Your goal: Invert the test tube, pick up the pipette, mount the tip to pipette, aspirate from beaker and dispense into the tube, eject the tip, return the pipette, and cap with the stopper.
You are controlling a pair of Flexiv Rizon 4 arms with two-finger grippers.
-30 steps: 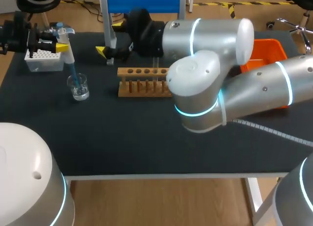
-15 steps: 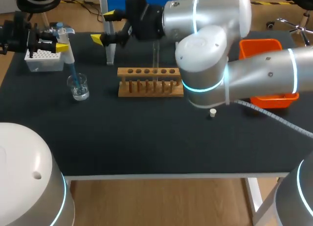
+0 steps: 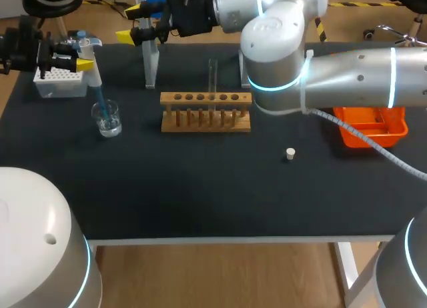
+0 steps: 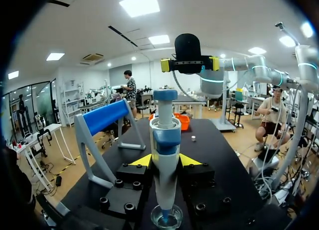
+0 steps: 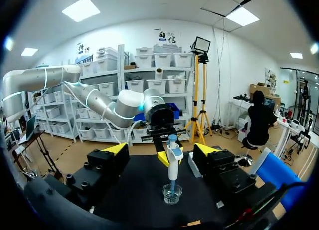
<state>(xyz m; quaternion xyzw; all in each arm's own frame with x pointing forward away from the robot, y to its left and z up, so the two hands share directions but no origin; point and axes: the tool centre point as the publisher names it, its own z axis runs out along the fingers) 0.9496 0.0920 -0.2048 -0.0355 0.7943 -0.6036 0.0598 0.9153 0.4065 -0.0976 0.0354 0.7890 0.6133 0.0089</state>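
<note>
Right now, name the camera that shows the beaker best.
The right wrist view: the beaker stands whole and side-on, pipette tip dipped inside. The head view shows it small from above; the left wrist view shows only its mouth beneath the pipette.

Pipette [image 5: 173, 161] upright in beaker [image 5: 172, 194]

My right arm [image 3: 360, 68] comes in from the right side and reaches far across, past the middle, to the back left. Its elbow is bent. The right gripper [image 3: 132, 23] hangs high up with its two yellow fingers wide apart and nothing between them.

My left arm [image 5: 99, 103] is bent too. The left gripper [image 4: 165, 160] is raised, at the back left. Its fingers seem to press the pipette [image 4: 164, 155] from both sides and hold it standing up straight.
</note>
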